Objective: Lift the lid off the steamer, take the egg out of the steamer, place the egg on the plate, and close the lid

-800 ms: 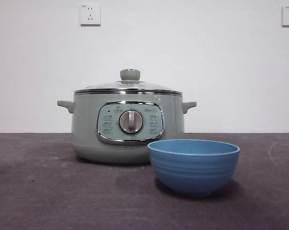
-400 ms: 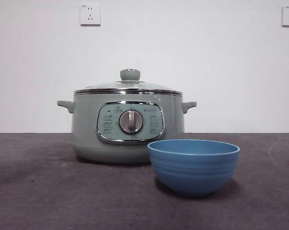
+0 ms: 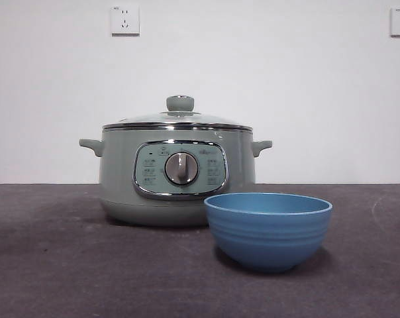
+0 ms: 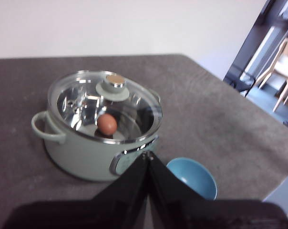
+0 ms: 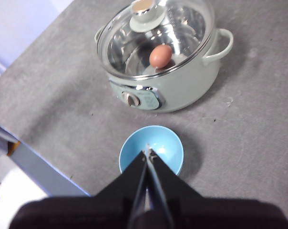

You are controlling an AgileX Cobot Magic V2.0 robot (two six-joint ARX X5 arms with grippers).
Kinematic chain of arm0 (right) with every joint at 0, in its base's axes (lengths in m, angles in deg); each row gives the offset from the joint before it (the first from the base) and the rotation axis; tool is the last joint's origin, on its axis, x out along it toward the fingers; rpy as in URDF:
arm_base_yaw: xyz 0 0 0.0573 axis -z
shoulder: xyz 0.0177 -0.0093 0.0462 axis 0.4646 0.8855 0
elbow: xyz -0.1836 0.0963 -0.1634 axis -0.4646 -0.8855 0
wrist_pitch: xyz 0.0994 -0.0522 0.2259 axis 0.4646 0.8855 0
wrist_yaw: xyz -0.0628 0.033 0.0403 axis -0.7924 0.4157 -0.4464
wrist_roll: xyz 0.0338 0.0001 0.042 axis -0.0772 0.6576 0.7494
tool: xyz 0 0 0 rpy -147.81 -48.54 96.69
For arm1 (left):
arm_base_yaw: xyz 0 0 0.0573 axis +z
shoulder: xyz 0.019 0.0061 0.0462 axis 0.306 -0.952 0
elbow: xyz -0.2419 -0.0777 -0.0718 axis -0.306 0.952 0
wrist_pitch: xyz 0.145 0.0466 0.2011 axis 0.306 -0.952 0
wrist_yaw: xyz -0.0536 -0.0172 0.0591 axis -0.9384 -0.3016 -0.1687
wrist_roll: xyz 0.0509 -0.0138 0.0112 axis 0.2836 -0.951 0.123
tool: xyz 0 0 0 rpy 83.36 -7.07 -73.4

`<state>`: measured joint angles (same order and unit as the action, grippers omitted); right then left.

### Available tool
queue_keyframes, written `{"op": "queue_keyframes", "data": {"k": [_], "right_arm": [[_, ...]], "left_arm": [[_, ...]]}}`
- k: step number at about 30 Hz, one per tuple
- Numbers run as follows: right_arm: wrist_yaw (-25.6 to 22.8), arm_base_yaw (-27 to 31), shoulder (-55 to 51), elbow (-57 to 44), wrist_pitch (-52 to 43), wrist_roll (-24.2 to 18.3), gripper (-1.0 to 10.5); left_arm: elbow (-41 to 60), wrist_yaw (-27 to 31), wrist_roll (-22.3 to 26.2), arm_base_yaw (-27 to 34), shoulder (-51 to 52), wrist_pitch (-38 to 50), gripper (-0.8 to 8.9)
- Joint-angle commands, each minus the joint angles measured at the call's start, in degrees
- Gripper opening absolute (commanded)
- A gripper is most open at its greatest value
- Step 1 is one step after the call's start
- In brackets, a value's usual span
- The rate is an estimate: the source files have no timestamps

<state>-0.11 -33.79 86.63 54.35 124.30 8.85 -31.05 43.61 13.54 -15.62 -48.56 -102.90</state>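
Now, front view: pot (image 3: 177, 179) sits centre-left of the frame on the dark grey table (image 3: 67, 265), lid (image 3: 178, 119) seated on its rim, green knob (image 3: 180, 103) on top. Control panel (image 3: 180, 169) and silver dial (image 3: 181, 168) face the camera. Blue bowl (image 3: 267, 228) stands lower right of centre, nearer the camera, its left edge overlapping the pot's lower right corner in the picture; contact between them cannot be judged from this angle. Two wall sockets (image 3: 124, 19) at the top of the frame, one upper left, one at the upper right corner. No arm shows in this view.

Left wrist view: left gripper (image 4: 148, 156) held above the table, jaws pressed together with nothing between them, tip lying over the pot's front edge in the picture. Pot (image 4: 82, 152) fills the centre-left, lid (image 4: 134, 107) on it. Brown egg (image 4: 107, 124) visible through the glass, resting inside the pot. Bowl (image 4: 194, 176) lower right, partly hidden behind the jaws.

Right wrist view: right gripper (image 5: 149, 155) also closed and empty, tip lying over the bowl (image 5: 156, 143) in the picture. Bowl sits apart from the pot (image 5: 182, 83), a strip of table between them. Egg (image 5: 160, 56) seen under the lid (image 5: 191, 28), upper centre of the frame
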Motion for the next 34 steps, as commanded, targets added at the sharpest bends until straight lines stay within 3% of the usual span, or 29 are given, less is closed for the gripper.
{"op": "queue_keyframes", "data": {"k": [1,3,5,9,10,24,29,34], "right_arm": [[0.09,-0.35,0.0,0.28,-0.09,-1.64,0.0],[0.09,-0.35,0.0,0.28,-0.11,-1.33,0.3],[0.09,-0.33,0.0,0.28,-0.11,-0.55,1.4],[0.09,-0.33,0.0,0.28,-0.11,0.74,5.5],[0.09,-0.33,0.0,0.28,-0.11,0.72,6.0],[-0.37,-0.33,0.0,0.28,-0.07,2.25,6.2],[-0.37,-0.33,0.0,0.28,-0.07,2.25,6.2],[-0.35,-0.33,0.0,0.28,-0.09,2.21,6.2]], "left_arm": [[-0.2,-0.15,2.1,0.09,-0.63,0.15,-0.04],[-0.2,-0.13,2.05,0.09,-1.01,0.2,0.02],[-0.2,-0.15,2.03,0.09,-1.27,0.2,0.57],[-0.2,-0.15,2.03,0.09,-1.33,0.68,5.76],[-0.2,-0.15,2.03,0.09,-1.33,1.05,6.01],[-0.55,-0.22,2.05,-2.25,-6.62,7.58,5.98],[-3.37,0.66,2.1,-6.08,-12.92,12.52,5.98],[-8.22,5.42,3.19,-11.93,-22.12,16.59,5.98]]}}
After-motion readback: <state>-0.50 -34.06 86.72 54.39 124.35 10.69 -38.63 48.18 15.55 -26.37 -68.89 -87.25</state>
